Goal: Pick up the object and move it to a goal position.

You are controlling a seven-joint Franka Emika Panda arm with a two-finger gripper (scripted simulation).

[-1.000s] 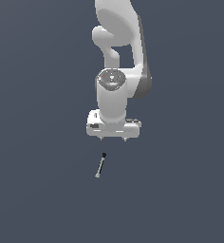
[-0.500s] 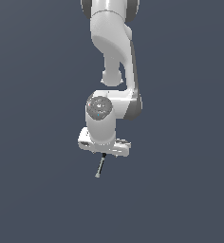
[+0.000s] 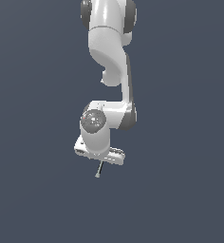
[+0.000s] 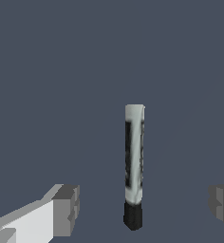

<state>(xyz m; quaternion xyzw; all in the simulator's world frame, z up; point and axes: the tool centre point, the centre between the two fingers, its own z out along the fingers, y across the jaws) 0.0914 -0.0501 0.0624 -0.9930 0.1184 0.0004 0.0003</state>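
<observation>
The gripper (image 4: pixel 143 204) stands wide open, its two fingers (image 4: pixel 66 204) spread far apart, with the rod (image 4: pixel 134 161) lying between them, somewhat nearer the left pad and touching neither. In the exterior view the rod (image 3: pixel 99 170) pokes out just below the gripper (image 3: pixel 100 157), pale tip outward. It looks light, stiff and thin, likely to roll or slip, so closing on the grey shaft near its middle seems the safest hold. The counter (image 3: pixel 180 199) is a plain, dark blue-grey expanse; no walls or goal marker can be made out.
</observation>
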